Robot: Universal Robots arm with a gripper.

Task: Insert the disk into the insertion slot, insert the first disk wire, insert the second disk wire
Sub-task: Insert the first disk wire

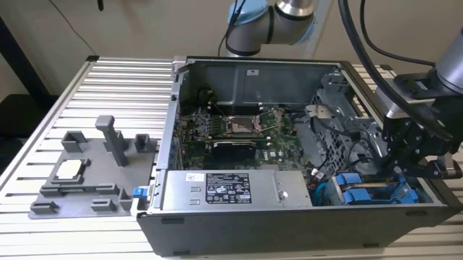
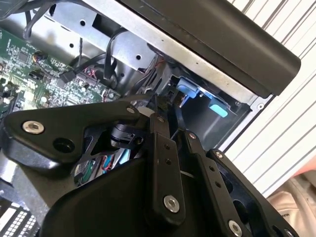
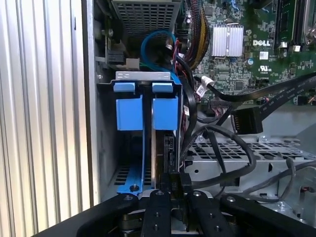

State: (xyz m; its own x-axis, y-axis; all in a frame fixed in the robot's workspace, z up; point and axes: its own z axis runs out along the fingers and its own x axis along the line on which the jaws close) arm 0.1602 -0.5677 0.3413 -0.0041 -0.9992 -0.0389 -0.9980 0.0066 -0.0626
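The disk (image 3: 165, 112) stands in the insertion slot of the grey metal drive cage (image 3: 104, 148), and its blue frame end and dark edge show in the first wrist view. A similar blue-tabbed carrier (image 3: 129, 112) sits in the bay beside it. My gripper (image 3: 176, 193) is at the disk's edge, its black fingers (image 3: 158, 207) shut on a small black wire plug (image 3: 176, 180). In the exterior view my gripper (image 1: 409, 165) hangs over the cage's blue frames (image 1: 361, 189) at the case's front corner on the exterior view's right. In the second wrist view the gripper (image 2: 165, 118) points at the blue tabs (image 2: 190, 90).
Loose black cables (image 3: 222, 143) and a black flat connector (image 3: 245, 120) lie beside the cage, near the green motherboard (image 3: 237, 64). A blue cable (image 3: 153, 47) loops behind the cage. The grey plastic fixture tray (image 1: 87, 179) lies on the slatted table at the exterior view's left.
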